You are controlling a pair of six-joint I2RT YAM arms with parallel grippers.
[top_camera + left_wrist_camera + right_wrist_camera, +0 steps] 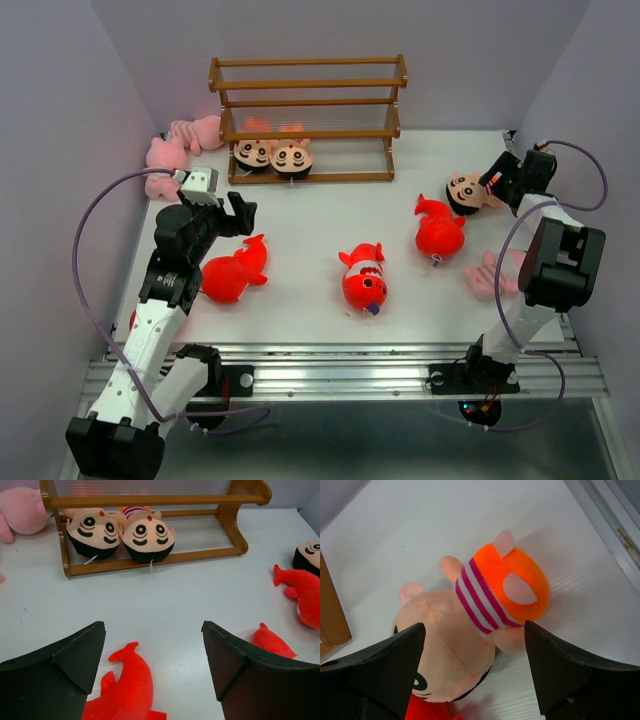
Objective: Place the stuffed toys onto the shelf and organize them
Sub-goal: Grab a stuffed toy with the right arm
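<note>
While 2 boy dolls (120,532) lie on the shelf (150,500), the left gripper (152,625) gapes and the right gripper (475,630), spread, straddles another doll (490,595).

The left arm (150,330) and the right arm (525,315) are built alike: white tubular link sections joined by chunky black joint housings, each rising from a black base bolted to a ribbed silver aluminium rail (340,375). A thin lavender cable (76,262) loops loosely off each arm's outer side, and the left arm carries a small silver-grey camera block (198,181) near its wrist. In the wrist views, the jaws of the left gripper (154,625) and the right gripper (474,625) are thick matte black wedges with angular, faceted faces.
</note>
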